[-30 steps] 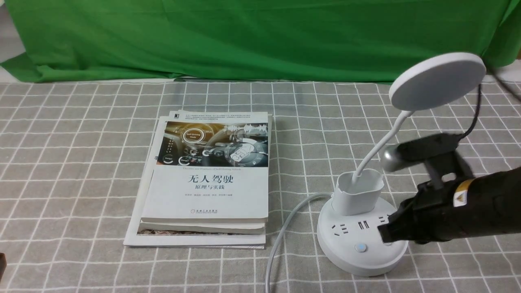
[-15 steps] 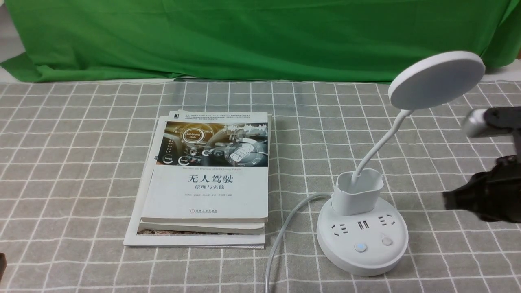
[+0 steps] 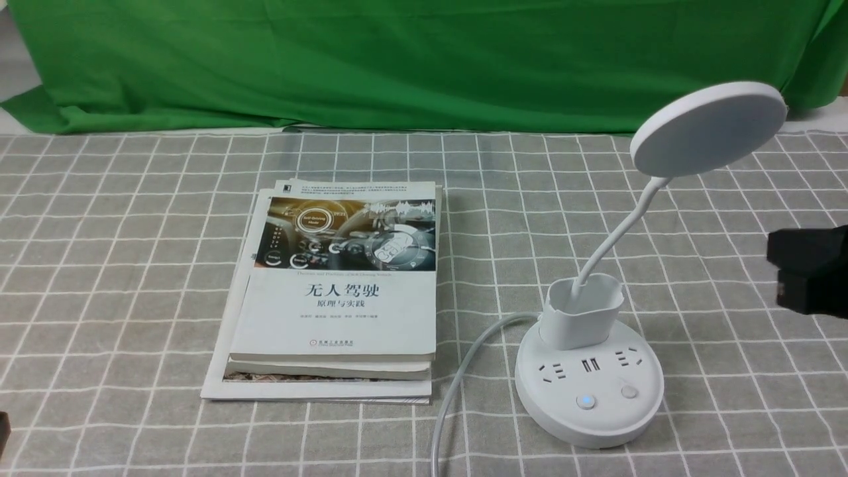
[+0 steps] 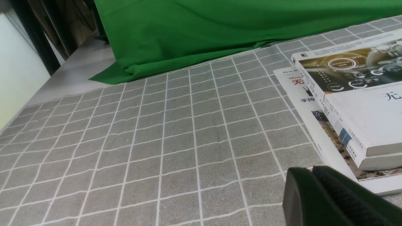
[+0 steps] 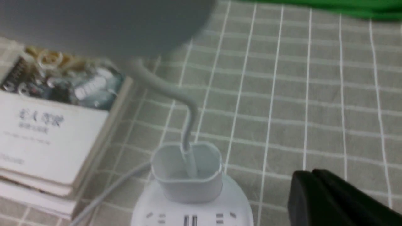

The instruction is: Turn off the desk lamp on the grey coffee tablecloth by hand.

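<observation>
Plainly, the lamp neck [image 3: 616,232] rises from the pen cup [image 3: 583,324]; left gripper [image 4: 311,171] and right gripper [image 5: 311,173] are closed.

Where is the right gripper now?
Front view: the right gripper is at the far right edge, above the grey coffee tablecloth, to the right of the desk lamp and clear of its neck and base.

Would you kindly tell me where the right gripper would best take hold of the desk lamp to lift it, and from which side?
Probably the pen cup of the desk lamp: its upright wall and open top let one finger go inside, unlike the thin curved neck. The right gripper should come from the right, low, under the disc head.
</observation>
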